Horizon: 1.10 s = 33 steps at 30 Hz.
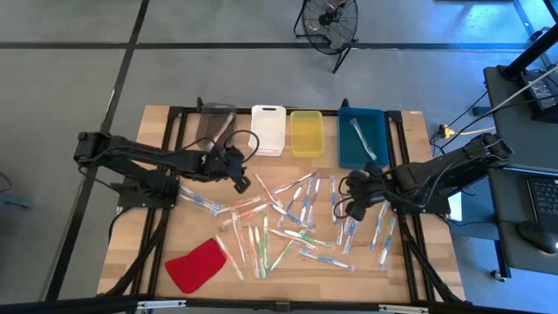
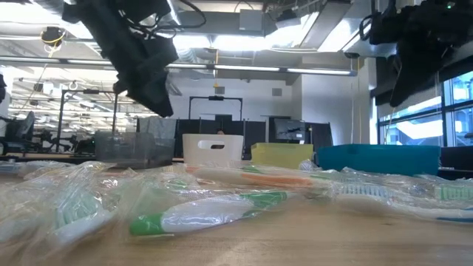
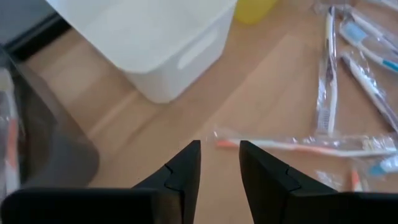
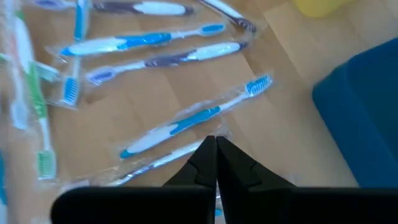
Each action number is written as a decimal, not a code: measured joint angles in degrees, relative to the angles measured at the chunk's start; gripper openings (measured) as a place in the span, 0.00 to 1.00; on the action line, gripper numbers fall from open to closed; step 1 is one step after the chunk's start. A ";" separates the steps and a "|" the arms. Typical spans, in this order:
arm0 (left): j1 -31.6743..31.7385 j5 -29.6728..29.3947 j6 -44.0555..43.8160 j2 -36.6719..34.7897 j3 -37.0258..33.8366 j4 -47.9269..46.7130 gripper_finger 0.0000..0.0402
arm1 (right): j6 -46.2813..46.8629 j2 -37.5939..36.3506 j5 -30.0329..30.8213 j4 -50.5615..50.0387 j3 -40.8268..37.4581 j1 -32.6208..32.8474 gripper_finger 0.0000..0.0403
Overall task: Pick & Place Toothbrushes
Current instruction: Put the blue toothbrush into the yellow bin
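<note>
Many wrapped toothbrushes lie scattered flat on the wooden table, with blue, green, orange and pink parts. One more toothbrush lies inside the blue bin. My left gripper hovers open above the table near the white bin. An orange-handled toothbrush lies just ahead of its fingertips, with nothing between them. My right gripper is shut and hangs above the blue toothbrushes at the pile's right side; its fingers hold nothing.
Along the far edge stand a smoky grey bin, the white bin, a yellow bin and the blue bin. A flat red cloth-like piece lies at the near left. In the low view both arms hang well above the table.
</note>
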 joint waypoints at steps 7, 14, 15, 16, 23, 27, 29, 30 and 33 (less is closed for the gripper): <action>-4.10 -0.36 -2.86 0.00 -0.03 -0.17 0.25 | 0.01 6.61 -1.66 -0.46 0.00 0.00 0.02; -5.56 -2.97 -3.92 0.00 -0.03 -0.11 0.25 | 3.67 12.47 -4.57 3.32 0.00 0.00 0.02; -5.55 -2.98 -3.92 0.00 -0.03 -0.11 0.25 | 4.08 13.08 -5.05 4.76 0.00 0.00 0.02; -5.55 -3.00 -3.92 0.00 -0.03 -0.11 0.25 | 4.15 13.65 -5.21 6.27 0.00 0.00 0.02; -5.53 -3.64 -3.92 0.00 -0.03 -0.11 0.25 | 5.77 17.00 -6.23 15.83 0.00 -1.28 0.10; -5.53 -3.94 -3.92 0.00 -0.03 -0.09 0.25 | 10.46 18.78 -6.19 16.17 0.00 -3.87 0.17; -5.53 -3.98 -3.92 0.00 -0.03 -0.06 0.25 | 12.09 19.73 -5.81 16.00 0.00 -5.01 0.22; -5.53 -3.99 -3.92 0.00 -0.03 -0.07 0.25 | 12.46 20.10 -5.81 15.91 0.00 -5.62 0.25; -5.53 -3.94 -3.89 0.00 -0.03 -0.09 0.25 | 12.48 20.75 -5.80 16.06 0.00 -7.26 0.33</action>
